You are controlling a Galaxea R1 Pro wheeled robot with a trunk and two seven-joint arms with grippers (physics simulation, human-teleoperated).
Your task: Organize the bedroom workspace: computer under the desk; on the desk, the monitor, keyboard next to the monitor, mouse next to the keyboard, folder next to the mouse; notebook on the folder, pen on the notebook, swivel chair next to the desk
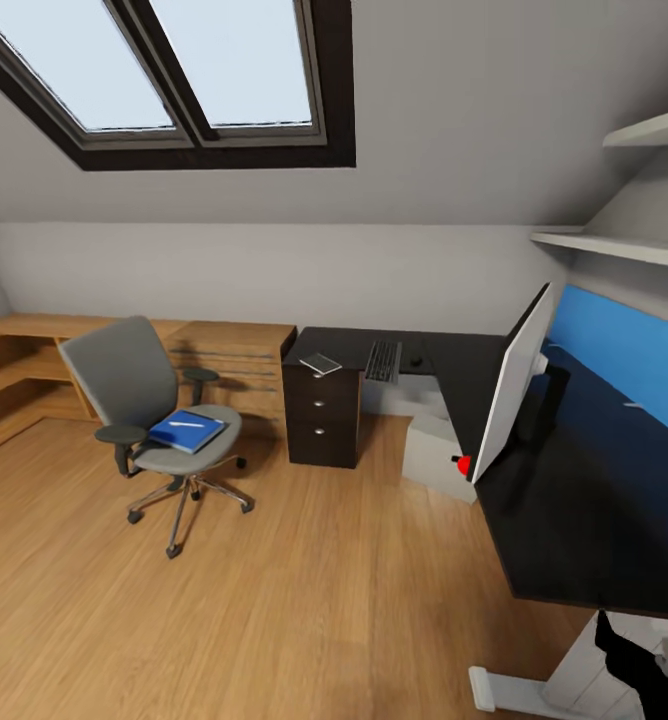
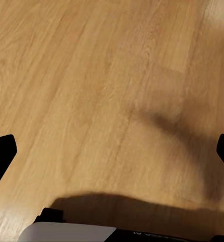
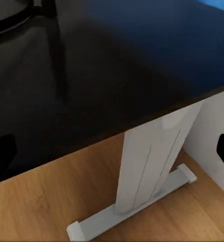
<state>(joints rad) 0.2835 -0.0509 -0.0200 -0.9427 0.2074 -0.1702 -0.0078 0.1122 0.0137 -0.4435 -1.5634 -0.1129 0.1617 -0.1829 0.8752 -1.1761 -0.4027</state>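
**Spotter:** Where does everything sit from your seat?

**Me:** In the head view I have the swivel chair (image 1: 146, 425) out on the wooden floor (image 1: 304, 590), well apart from the desk (image 1: 574, 520). The blue notebook (image 1: 187, 431) lies flat on its seat with the pen (image 1: 186, 424) on the cover. I judge the folder is under the notebook, but I cannot make it out. The monitor (image 1: 512, 385) stands on the near wing of the desk, seen nearly edge-on, its red dot at the lower corner. The keyboard (image 1: 383, 361) lies on the far wing, and something flat and grey (image 1: 321, 363) lies on the drawer unit (image 1: 322, 415). A dark speck (image 1: 415, 360) beside the keyboard may be the mouse; too small to say. The computer (image 1: 444, 445) is tucked under the desk, so that part looks settled.

**Spotter:** Why is the stack on the chair?

**Me:** It is simply the starting mess, I think; the seat is flat enough to hold it.

**Spotter:** And the claws?

**Me:** The left gripper (image 2: 112, 151) hangs over bare floor, fingertips at the picture's far edges, so spread wide and empty. The right gripper (image 3: 112, 151) is likewise spread and empty, looking at the desk's edge and its white leg (image 3: 142, 171), touching nothing.
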